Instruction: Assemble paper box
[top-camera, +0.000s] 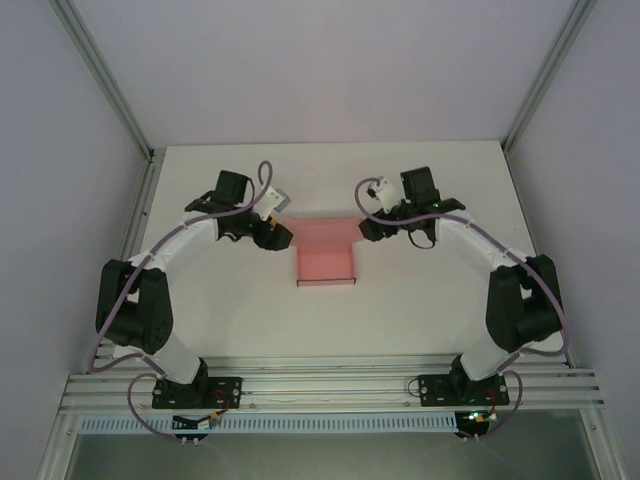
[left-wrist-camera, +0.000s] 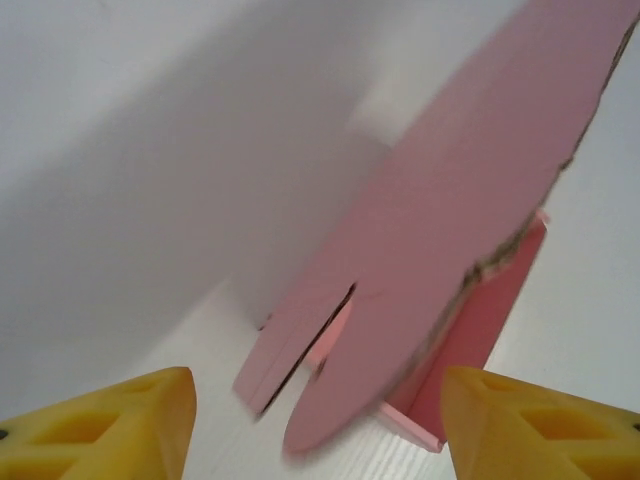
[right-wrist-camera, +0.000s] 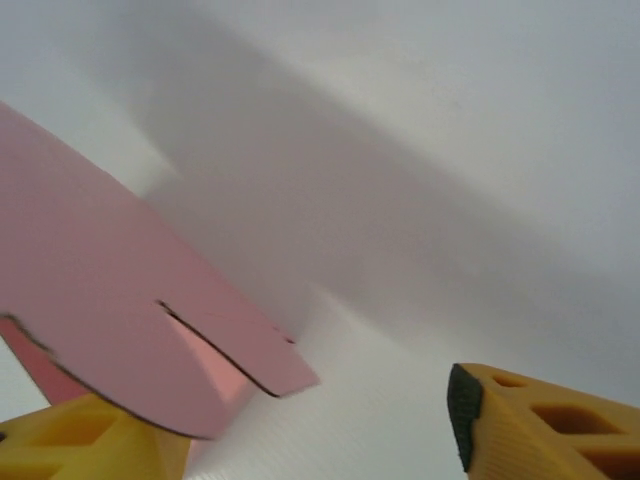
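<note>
The box (top-camera: 325, 262) sits in the middle of the white table (top-camera: 220, 320), and from here it looks about half made. It has a flat pink floor with what seems a low wall raised along its near edge, and a wider panel at its far end not yet brought over. Seen close, the side flaps stand and lean rather than lie tucked. The left flap (left-wrist-camera: 450, 220) is tilted, with a slit cut in it and a rounded tab hanging free, and the right flap (right-wrist-camera: 100, 290) shows a like slit, unlocked. I judge the base formed, while the sides want folding in, the tabs locking and the lid closing. The left gripper (top-camera: 277, 238) is just off the box's far left corner, its yellow fingers parted with the flap's tip between them and nothing pinched. The right gripper (top-camera: 370, 228) is just off the far right corner, jaws likewise parted. The flap's edge crosses one finger, touching or not I cannot tell, but the other finger is well clear, so it holds nothing. Nearer than the box runs the metal rail (top-camera: 330, 385) carrying the arm bases, and pale walls stand well off either side. The likeliest hindrance, I think, is the leaning flaps themselves, and the cables looping by the box's far corners.
</note>
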